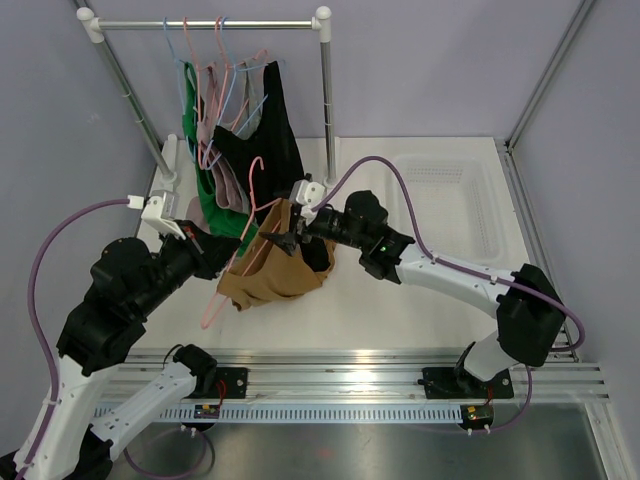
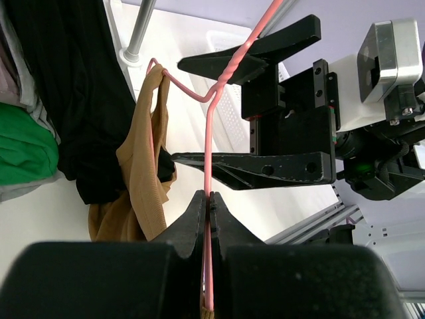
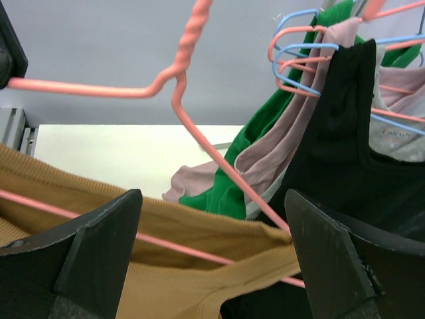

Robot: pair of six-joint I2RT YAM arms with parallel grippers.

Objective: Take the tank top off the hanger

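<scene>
From above, the tan tank top (image 1: 268, 268) droops on the pink hanger (image 1: 238, 268) over the desk (image 1: 400, 310), at 6 o'clock from the rack (image 1: 205, 22).

In the left wrist view, the left gripper (image 2: 210, 197) is clamped on the hanger wire.

In the right wrist view, the right gripper (image 3: 212, 229) stands wide around the strap; it should close on cloth alone, avoiding the wire.
</scene>
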